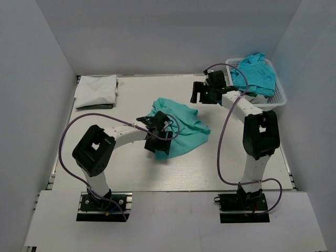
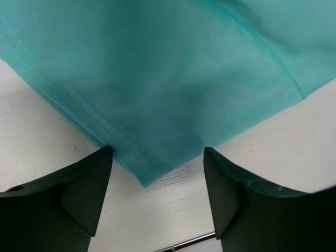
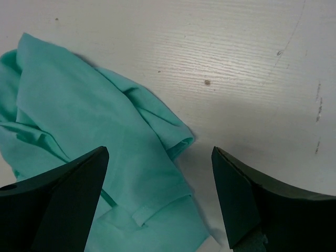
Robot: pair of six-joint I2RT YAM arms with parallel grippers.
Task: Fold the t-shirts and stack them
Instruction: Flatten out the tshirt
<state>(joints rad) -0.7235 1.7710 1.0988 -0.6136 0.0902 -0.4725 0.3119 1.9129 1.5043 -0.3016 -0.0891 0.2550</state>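
Observation:
A crumpled teal t-shirt (image 1: 181, 128) lies in the middle of the table. My left gripper (image 1: 157, 137) is open and hovers over its near left edge; in the left wrist view the hemmed corner (image 2: 142, 163) lies between my spread fingers (image 2: 79, 189), not gripped. My right gripper (image 1: 202, 93) is open above the table beyond the shirt's far right side; its view shows the shirt's folded sleeve (image 3: 173, 136) below. A folded white t-shirt (image 1: 96, 90) lies at the far left. More teal shirts (image 1: 254, 73) fill a basket.
The white mesh basket (image 1: 278, 97) stands at the far right corner. Grey walls enclose the table on three sides. Purple cables loop from both arms over the table.

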